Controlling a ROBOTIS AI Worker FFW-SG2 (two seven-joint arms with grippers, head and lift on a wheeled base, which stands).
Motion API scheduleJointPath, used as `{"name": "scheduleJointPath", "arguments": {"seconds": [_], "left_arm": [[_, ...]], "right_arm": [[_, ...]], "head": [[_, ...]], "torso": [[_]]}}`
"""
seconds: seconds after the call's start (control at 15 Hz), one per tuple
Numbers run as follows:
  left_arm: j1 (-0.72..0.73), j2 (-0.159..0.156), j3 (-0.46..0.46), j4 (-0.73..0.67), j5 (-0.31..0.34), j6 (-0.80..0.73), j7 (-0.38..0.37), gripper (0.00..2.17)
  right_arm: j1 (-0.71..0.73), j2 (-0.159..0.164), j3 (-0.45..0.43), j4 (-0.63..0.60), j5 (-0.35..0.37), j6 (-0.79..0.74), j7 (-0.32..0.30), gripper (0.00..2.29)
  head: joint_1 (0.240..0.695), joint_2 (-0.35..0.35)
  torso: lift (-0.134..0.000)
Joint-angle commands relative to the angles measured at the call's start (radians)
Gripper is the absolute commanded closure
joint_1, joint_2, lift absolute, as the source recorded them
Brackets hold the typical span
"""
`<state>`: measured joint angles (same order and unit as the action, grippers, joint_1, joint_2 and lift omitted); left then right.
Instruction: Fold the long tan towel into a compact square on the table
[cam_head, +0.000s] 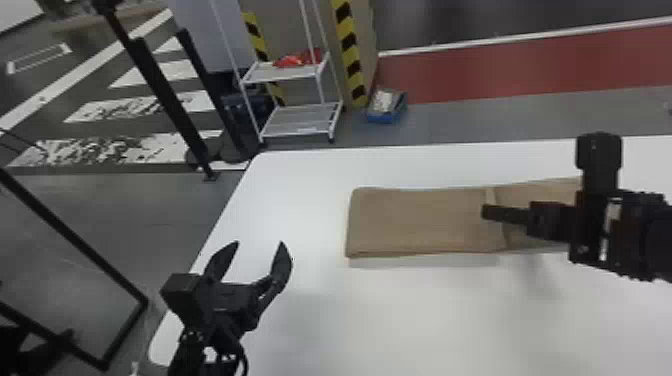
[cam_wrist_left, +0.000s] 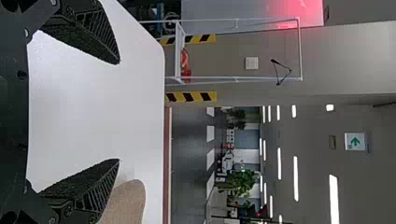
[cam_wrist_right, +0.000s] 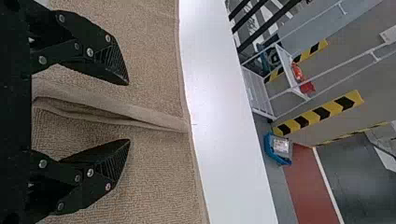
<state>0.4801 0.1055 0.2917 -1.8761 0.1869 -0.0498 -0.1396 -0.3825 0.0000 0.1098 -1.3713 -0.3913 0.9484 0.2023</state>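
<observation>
The long, flat tan cloth towel lies on the desk under the right gripper, one end reaching out toward the left gripper's side. The right gripper's black fingers are partly open with nothing pinched, a raised ridge of the towel between them. Well apart from the towel, the left gripper is wide open and empty above the smooth white desk. Beyond both grippers stands a white metal wire-shelf rack.

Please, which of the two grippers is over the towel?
The right gripper, its open fingers on either side of a fold in the towel; the left gripper is beyond the towel's left end.
</observation>
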Motion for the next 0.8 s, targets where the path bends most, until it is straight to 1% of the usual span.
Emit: {"name": "scheduleJointPath", "arguments": {"seconds": [0.0, 0.07, 0.2, 0.27, 0.73], "left_arm": [[0.0, 0.0, 0.0, 0.002, 0.002, 0.0, 0.0, 0.15], [0.0, 0.0, 0.0, 0.002, 0.002, 0.0, 0.0, 0.15], [0.0, 0.0, -0.002, 0.003, 0.005, 0.0, 0.0, 0.15], [0.0, 0.002, -0.002, 0.006, 0.006, -0.003, 0.0, 0.15], [0.002, 0.003, -0.002, 0.012, 0.006, -0.006, 0.0, 0.15]], "right_arm": [[-0.01, 0.001, 0.007, 0.028, 0.002, -0.016, 0.011, 0.54], [-0.012, 0.001, 0.014, 0.035, 0.002, -0.023, 0.016, 0.64], [-0.016, 0.001, 0.025, 0.037, 0.002, -0.029, 0.023, 0.65], [-0.018, 0.001, 0.027, 0.038, 0.003, -0.029, 0.023, 0.75], [-0.019, 0.001, 0.025, 0.048, 0.006, -0.026, 0.023, 0.77]], "head": [[0.695, 0.342], [0.695, 0.342], [0.695, 0.345], [0.695, 0.349], [0.695, 0.35]], "torso": [[-0.123], [-0.123], [-0.123], [-0.123], [-0.123]]}}
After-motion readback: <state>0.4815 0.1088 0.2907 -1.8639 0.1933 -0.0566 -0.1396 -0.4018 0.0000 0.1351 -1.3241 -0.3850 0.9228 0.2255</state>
